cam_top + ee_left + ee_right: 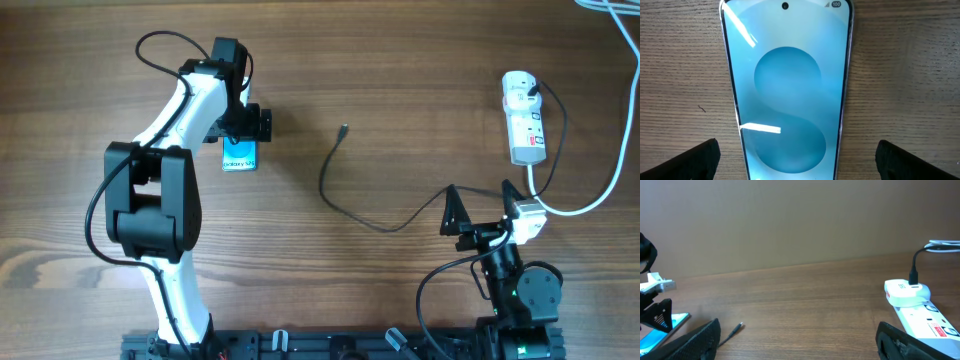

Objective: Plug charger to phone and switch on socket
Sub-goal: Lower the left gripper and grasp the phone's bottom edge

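The phone (239, 156) lies flat on the wooden table, turquoise screen up, and fills the left wrist view (787, 95). My left gripper (243, 128) hovers over its middle, open, one finger on each side of it (797, 162), not touching. The charger's thin black cable (345, 205) runs across the table middle to its connector tip (344, 128), also seen in the right wrist view (739, 326). The white socket (524, 120) lies at the far right, with a plug in it (907, 291). My right gripper (480, 205) is open and empty at the near right (797, 342).
A thicker white cable (612, 170) curves along the right edge from the socket. The right arm's base (520, 300) stands at the near edge. The left arm (165, 170) reaches over the left half of the table.
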You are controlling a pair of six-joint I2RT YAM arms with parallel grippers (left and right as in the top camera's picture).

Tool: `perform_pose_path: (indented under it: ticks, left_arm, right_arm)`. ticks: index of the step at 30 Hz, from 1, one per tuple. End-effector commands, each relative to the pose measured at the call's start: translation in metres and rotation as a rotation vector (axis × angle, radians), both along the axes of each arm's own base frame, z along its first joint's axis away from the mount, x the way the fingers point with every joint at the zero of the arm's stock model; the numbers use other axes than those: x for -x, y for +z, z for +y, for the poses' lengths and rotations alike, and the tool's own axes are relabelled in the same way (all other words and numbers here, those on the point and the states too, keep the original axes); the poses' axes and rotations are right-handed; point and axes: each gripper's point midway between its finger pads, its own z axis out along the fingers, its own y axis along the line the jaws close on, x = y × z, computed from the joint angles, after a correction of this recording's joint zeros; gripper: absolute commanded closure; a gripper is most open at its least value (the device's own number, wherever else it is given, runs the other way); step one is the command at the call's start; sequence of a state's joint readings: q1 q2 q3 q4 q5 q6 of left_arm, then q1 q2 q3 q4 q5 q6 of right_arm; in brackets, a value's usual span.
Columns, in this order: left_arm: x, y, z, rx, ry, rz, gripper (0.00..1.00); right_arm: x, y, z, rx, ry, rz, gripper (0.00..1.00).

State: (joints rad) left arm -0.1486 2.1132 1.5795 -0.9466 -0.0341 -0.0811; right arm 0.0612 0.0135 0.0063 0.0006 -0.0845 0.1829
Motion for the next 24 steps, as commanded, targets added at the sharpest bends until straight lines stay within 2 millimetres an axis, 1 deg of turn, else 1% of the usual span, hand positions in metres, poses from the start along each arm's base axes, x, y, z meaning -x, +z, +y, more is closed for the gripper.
perform_pose_path:
  ticks: [1,9,12,15,16,19,22,24]
  left_arm:
    - [0.0,-0.005,0.004,-0.015,0.036,0.01,0.0]
    - [0.0,-0.02,0.004,-0.016,0.044,0.023,0.0]
    - [-0.004,-0.021,0.003,-0.012,0.063,0.006,0.0]
    - [-0.003,-0.025,0.003,-0.014,0.062,0.017,0.0]
    - [-0.001,-0.031,0.004,-0.017,0.063,0.031,0.0]
    - [0.002,-0.041,0.007,-0.021,0.068,0.056,0.0]
    - [0.002,-0.043,0.01,-0.022,0.076,0.06,0.01]
    - [0.002,-0.044,0.016,-0.021,0.089,0.064,0.04]
  right_arm:
    - [0.0,0.001,-0.001,-0.003,-0.006,-0.007,0.0]
    - [0.0,0.001,-0.001,-0.003,-0.006,-0.007,0.0]
    - [0.0,0.001,-0.001,-0.003,-0.006,-0.007,0.0]
    - [0.0,0.001,-0.001,-0.003,-0.006,-0.007,0.0]
    - [0.0,0.001,-0.001,-0.003,-0.006,-0.007,0.0]
    - [0.0,0.001,-0.001,-0.003,-0.006,-0.007,0.0]
    - [0.0,0.001,-0.001,-0.003,-0.006,-0.007,0.0]
    - [0.0,0.001,-0.001,-0.003,-0.006,-0.007,0.0]
